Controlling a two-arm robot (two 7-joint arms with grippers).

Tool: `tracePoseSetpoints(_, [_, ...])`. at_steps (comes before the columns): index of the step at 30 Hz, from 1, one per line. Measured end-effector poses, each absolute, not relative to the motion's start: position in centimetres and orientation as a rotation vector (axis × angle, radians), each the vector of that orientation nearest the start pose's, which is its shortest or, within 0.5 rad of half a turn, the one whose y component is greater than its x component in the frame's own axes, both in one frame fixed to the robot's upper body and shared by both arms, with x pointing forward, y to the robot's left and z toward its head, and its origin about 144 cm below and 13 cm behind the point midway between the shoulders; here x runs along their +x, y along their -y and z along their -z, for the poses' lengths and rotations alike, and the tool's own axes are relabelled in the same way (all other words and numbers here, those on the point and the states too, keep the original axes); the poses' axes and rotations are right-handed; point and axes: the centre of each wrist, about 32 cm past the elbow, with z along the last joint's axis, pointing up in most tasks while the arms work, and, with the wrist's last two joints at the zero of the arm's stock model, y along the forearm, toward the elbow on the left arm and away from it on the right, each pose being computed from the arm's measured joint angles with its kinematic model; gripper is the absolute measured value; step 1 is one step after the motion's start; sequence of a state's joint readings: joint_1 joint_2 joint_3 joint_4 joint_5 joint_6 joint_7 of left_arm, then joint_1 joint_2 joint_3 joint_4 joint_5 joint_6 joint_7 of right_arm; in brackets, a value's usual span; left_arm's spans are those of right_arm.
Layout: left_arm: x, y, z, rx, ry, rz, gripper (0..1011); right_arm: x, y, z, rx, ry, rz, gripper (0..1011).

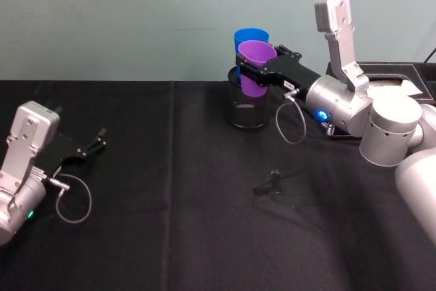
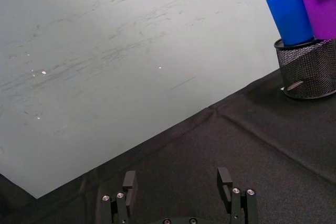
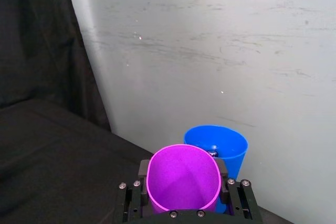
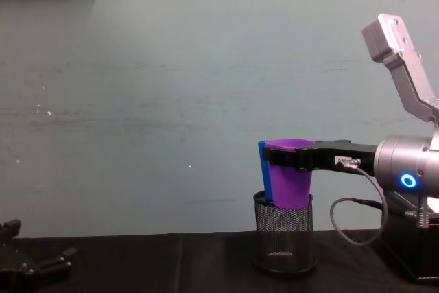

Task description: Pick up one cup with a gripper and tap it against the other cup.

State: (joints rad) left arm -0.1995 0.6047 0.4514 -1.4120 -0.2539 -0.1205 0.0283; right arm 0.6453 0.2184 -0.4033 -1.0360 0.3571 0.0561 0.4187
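My right gripper (image 1: 253, 67) is shut on the purple cup (image 1: 257, 56), clasping it just under the rim at the far middle of the table. The cup hangs upright with its base at the rim of a black mesh pen holder (image 1: 246, 107). The blue cup (image 1: 251, 35) stands in that holder, right behind the purple cup and pressed against its side. In the right wrist view the fingers (image 3: 144, 171) flank the purple cup (image 3: 184, 177), with the blue cup (image 3: 223, 142) just beyond. In the chest view the purple cup (image 4: 289, 183) covers most of the blue cup (image 4: 262, 169). My left gripper (image 1: 99, 140) rests open at the left.
A black cloth (image 1: 170, 236) covers the table, ending at a pale wall. A black box (image 1: 385, 71) sits at the back right behind my right arm. A small black clip-like object (image 1: 272, 183) lies in the middle of the table.
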Motion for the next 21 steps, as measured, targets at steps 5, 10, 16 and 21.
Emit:
tracePoseSetpoints(5, [48.86, -30.97, -113.98, 0.304, 0.285, -1.248, 1000, 62.31, 21.84, -121.90, -0.058, 0.004, 0.931, 731])
tracePoseSetpoints(10, [48.86, -30.97, -113.98, 0.304, 0.285, -1.248, 1000, 62.37, 21.79, -121.93, -0.054, 0.002, 0.931, 731])
tracePoseSetpoints(16, [48.86, -30.97, -113.98, 0.304, 0.285, -1.248, 1000, 62.41, 21.85, -122.02, -0.048, 0.003, 0.934, 731])
tracePoseSetpoints(21, [48.86, -30.97, -113.98, 0.304, 0.285, -1.248, 1000, 62.51, 21.85, -122.19, -0.046, 0.006, 0.934, 730])
